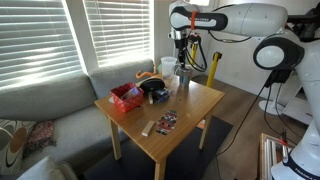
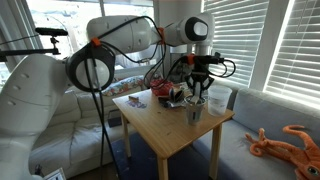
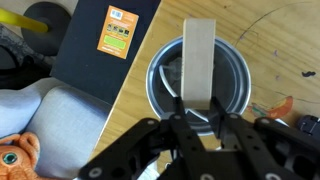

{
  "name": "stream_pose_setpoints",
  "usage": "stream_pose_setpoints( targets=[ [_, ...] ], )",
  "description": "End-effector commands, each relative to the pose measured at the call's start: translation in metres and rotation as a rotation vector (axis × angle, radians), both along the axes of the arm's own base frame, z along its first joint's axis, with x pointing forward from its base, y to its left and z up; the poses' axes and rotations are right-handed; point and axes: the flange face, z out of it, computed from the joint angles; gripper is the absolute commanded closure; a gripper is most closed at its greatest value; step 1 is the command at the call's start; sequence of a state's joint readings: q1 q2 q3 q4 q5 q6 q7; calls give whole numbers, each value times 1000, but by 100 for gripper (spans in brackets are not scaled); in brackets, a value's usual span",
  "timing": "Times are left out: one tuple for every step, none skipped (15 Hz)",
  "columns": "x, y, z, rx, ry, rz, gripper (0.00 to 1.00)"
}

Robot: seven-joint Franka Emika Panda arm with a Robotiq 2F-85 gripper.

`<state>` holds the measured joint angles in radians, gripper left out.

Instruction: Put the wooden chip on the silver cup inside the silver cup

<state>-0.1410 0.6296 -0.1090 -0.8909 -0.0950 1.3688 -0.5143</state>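
The silver cup [image 3: 236,88] stands near a corner of the wooden table [image 1: 190,105], and it shows in both exterior views [image 1: 184,80] [image 2: 195,113]. In the wrist view I look straight down into it. My gripper [image 3: 199,108] is shut on the wooden chip [image 3: 199,55], a pale flat strip held on edge over the cup's mouth. Its far end reaches past the rim. In the exterior views the gripper [image 1: 183,63] [image 2: 197,93] hangs straight above the cup, and in the second the chip shows as a pale strip between the fingers.
A taller white container [image 1: 168,68] stands beside the cup. A red box [image 1: 125,97], a black object [image 1: 155,90] and a small printed packet [image 1: 166,122] lie on the table. A grey sofa [image 1: 50,110] flanks it. An orange plush toy [image 2: 285,140] lies on the sofa.
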Motion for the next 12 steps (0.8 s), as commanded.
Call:
stream_pose_setpoints(
  targets=[
    [-1,4,12,-33,10,-8,93],
    [-2,5,15,-35,7,-8,93],
    [-3,6,18,-38,3,-9,93],
    [-4,7,23,-38,-7,-7,93],
    [-5,8,29,-34,-21,-7,93],
    [-7,10,37,-25,-41,-7,93],
    [-9,10,44,-10,-65,-8,93],
    [-11,11,52,11,-92,-10,93],
    [-16,11,61,34,-127,-7,93],
    [-19,11,70,47,-160,-10,93],
    [-24,10,79,70,-202,-12,93],
    [-29,8,89,86,-252,-15,93]
  ],
)
